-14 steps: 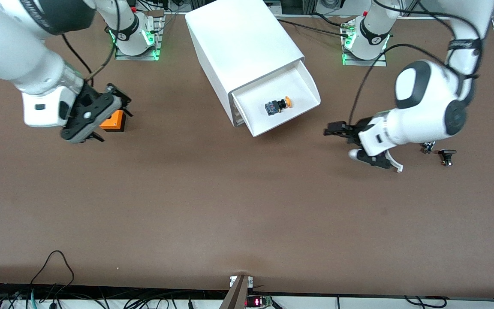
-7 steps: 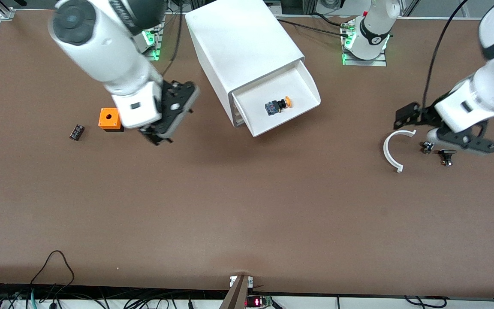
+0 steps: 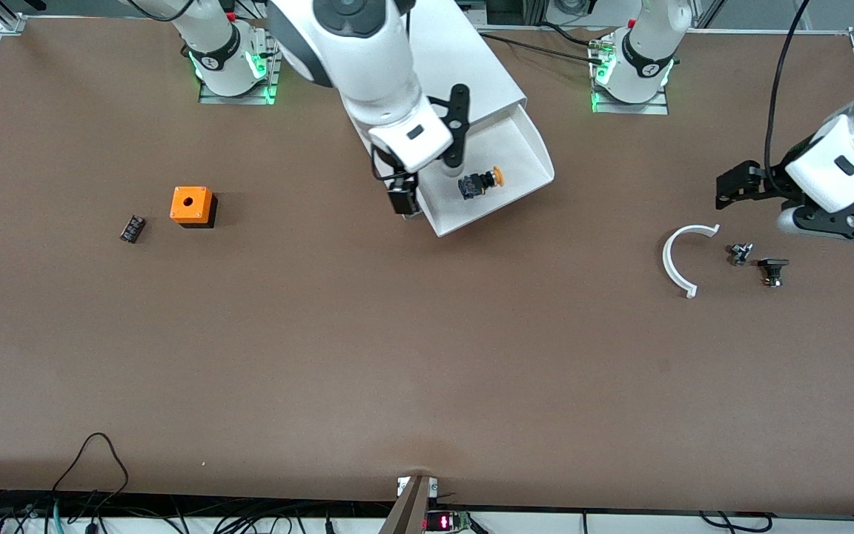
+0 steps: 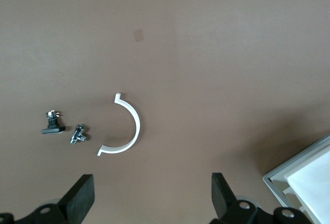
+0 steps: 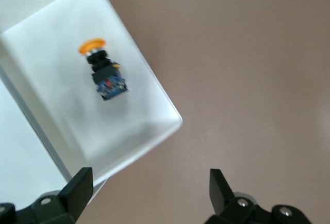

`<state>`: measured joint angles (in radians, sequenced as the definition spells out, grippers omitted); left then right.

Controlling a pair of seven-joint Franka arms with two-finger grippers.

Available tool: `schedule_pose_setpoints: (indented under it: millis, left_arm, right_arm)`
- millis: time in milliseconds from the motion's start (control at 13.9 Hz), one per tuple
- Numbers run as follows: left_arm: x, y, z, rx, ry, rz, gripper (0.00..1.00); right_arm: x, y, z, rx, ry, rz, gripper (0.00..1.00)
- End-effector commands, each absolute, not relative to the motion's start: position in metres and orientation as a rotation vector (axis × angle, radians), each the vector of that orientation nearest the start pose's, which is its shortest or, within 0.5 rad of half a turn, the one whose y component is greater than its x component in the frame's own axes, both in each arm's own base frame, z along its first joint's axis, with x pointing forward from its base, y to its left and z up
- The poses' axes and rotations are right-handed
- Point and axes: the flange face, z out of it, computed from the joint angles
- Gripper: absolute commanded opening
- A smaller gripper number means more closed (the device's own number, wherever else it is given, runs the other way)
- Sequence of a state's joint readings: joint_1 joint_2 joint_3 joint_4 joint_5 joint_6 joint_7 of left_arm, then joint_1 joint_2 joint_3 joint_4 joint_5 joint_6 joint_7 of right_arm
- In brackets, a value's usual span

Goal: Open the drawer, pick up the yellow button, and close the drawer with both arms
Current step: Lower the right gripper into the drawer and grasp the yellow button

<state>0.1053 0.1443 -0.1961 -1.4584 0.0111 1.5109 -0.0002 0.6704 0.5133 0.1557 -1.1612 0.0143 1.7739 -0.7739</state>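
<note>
The white cabinet [image 3: 427,67] stands at the back middle with its drawer [image 3: 471,222] pulled open. The button [image 3: 480,182], orange cap on a dark body, lies on its side in the drawer; it also shows in the right wrist view [image 5: 103,72]. My right gripper [image 3: 431,167] is open and empty over the drawer's edge next to the cabinet, beside the button and not touching it; in its own view [image 5: 149,188] the jaws stand wide apart. My left gripper [image 3: 757,208] is open and empty above the table toward the left arm's end, also seen in its wrist view [image 4: 152,195].
An orange cube with a round hole [image 3: 191,205] and a small black block [image 3: 132,228] lie toward the right arm's end. A white curved piece [image 3: 683,256] and two small dark parts [image 3: 738,254] [image 3: 772,268] lie below my left gripper.
My right arm has swung from over the orange cube across to the open drawer. My left gripper has drawn back toward its end of the table, uncovering the white curved piece.
</note>
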Motion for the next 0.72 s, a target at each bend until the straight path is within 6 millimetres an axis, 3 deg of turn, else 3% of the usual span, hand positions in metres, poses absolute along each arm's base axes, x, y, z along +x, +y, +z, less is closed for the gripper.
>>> schedule_pose_setpoints:
  millis: [0,216,360,505,649]
  left_arm:
    - [0.593,-0.033,0.588,-3.138,0.097,0.154,1.0]
    - [0.593,-0.027,0.587,-3.149,0.078,0.16,1.0]
    - [0.593,-0.027,0.587,-3.15,0.078,0.163,1.0]
    - [0.593,-0.028,0.588,-3.151,0.08,0.16,1.0]
    - [0.593,-0.027,0.588,-3.151,0.078,0.16,1.0]
  right_arm:
    - [0.526,0.523,0.49,1.995,2.543,0.193,1.0]
    - [0.51,0.549,0.47,1.881,2.627,0.186,1.0]
    - [0.507,0.556,0.451,1.777,2.663,0.137,1.0]
    - [0.505,0.555,0.446,1.623,2.724,0.09,1.0]
    - [0.496,0.561,0.441,1.59,2.75,0.059,1.0]
